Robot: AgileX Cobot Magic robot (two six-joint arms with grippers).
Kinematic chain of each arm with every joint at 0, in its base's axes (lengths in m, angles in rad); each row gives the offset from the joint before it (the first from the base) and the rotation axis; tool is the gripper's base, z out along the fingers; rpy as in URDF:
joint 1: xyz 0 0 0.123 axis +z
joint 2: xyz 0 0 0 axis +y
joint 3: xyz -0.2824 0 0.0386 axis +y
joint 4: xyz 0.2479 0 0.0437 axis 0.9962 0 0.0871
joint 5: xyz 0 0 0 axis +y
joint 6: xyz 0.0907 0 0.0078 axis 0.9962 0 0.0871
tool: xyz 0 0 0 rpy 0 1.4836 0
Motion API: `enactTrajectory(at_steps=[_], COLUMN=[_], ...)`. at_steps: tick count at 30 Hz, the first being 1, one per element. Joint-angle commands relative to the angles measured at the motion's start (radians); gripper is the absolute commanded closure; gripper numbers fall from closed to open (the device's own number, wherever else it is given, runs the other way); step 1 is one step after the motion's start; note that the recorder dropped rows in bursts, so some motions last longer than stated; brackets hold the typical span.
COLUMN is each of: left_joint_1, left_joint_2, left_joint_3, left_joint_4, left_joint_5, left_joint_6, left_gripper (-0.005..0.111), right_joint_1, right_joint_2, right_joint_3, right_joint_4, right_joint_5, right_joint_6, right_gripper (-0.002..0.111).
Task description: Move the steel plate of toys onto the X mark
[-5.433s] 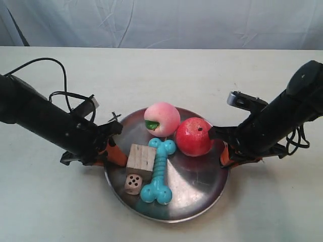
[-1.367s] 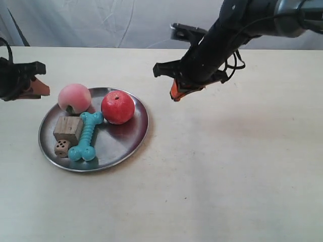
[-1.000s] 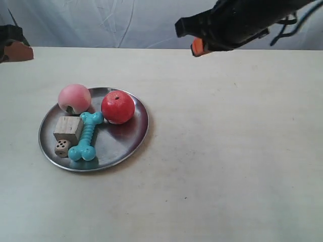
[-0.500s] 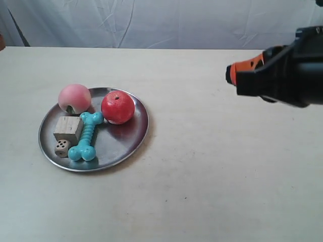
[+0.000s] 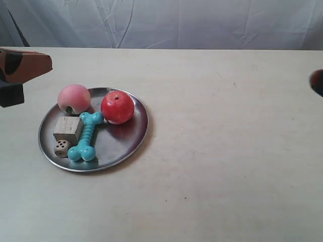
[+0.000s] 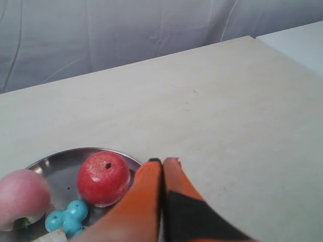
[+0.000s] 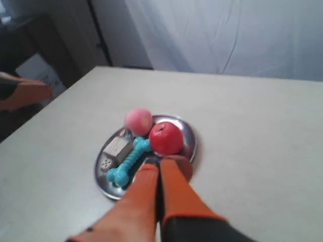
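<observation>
The steel plate rests flat on the beige table at the exterior view's left. It holds the pink peach, red apple, teal bone, wooden block and die. No X mark shows in any view. My left gripper is shut and empty, raised high above the table. High above, my right gripper is also shut and empty, looking down on the plate. Neither touches the plate.
A blurred orange gripper tip juts in at the exterior view's left edge, above the table. A dark and red bit of the other arm shows at the right edge. A white cloth backdrop hangs behind the table.
The plate went from mid-table, held at its rim by both grippers, to the left and was let go. Both arms rose; the right one swung off to the right edge.
</observation>
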Motion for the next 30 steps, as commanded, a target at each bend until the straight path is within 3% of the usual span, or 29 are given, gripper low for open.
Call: enactTrajectory(at_steps=[1,4,15,18,24,30], left_joint_1=[-0.01,-0.01,-0.01,-0.01,-0.01,-0.01], left_joint_2=[-0.005,-0.005,-0.005,-0.005,-0.005,-0.005], left_joint_3=[0.001,0.001,0.001,0.001,0.001,0.001], left_joint_4=[-0.033,-0.038,0.005,0.014,-0.011,-0.071], left_joint_5=[0.008,-0.001,0.026,0.054,0.056,0.052], left_joint_6=[0.002,0.002,0.002,0.002,0.002,0.002], left_gripper=[0.107,0.107,0.107,0.107,0.107,0.107], right_joint_1=[-0.186,-0.263,-0.269,-0.269,-0.269,-0.269], right_joint_2=[-0.204,-0.28,-0.289,-0.316,-0.394,-0.454], right_joint_3=[0.141,0.206,0.244,0.327,0.548,0.621], right_joint_4=[0.002,0.002,-0.011,-0.096,-0.351,-0.373], right_joint_5=[-0.003,0.007,0.002,-0.156,-0.689,-0.752], right_joint_6=[-0.001,-0.001,0.001,0.001,0.001,0.001], right_gripper=[0.109,0.109,0.109,0.109,0.109,0.109])
